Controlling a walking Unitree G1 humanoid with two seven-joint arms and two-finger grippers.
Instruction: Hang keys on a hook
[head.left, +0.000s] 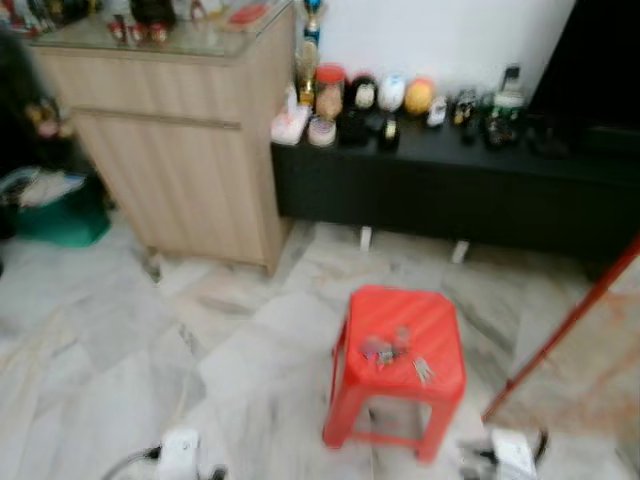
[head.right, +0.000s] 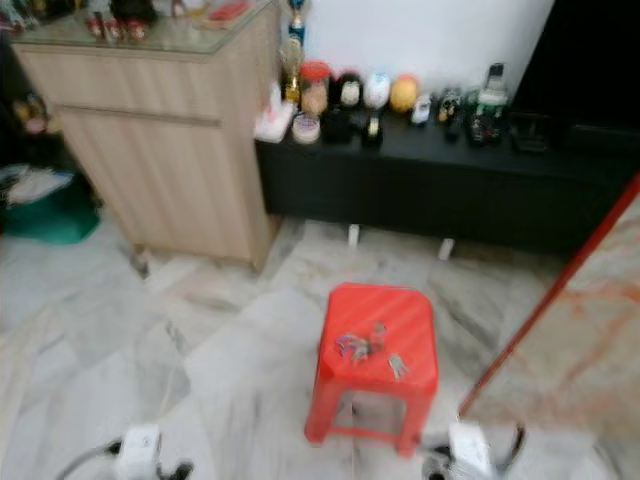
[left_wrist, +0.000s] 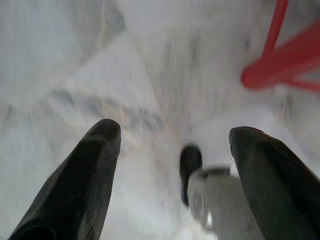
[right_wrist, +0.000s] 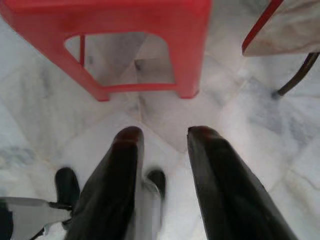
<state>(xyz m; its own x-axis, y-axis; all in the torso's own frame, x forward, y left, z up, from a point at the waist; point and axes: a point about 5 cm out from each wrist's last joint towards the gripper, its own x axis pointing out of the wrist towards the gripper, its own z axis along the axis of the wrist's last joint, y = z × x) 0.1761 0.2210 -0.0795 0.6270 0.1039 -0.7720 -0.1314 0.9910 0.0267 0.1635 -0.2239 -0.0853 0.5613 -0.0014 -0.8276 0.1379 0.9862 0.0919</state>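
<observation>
Approach step: keys (head.left: 395, 352) unclaimed on red stool (head.left: 437, 325), left gripper (left_wrist: 172, 150) and right gripper (right_wrist: 162, 145) fingers apart, empty; next, reach down to grasp.

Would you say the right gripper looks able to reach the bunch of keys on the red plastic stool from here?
Probably yes: the right gripper hangs open low beside the red plastic stool, and nothing covers the bunch of keys on top.

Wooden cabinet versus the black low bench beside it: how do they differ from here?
The wooden cabinet is light tan and stands tall; the black low bench is dark and sits much lower. The cabinet has a glass-like top holding a few small items, while the bench carries a long row of jars and figurines. Both stand against the back wall on the marble floor, beyond the red stool holding the keys.
</observation>
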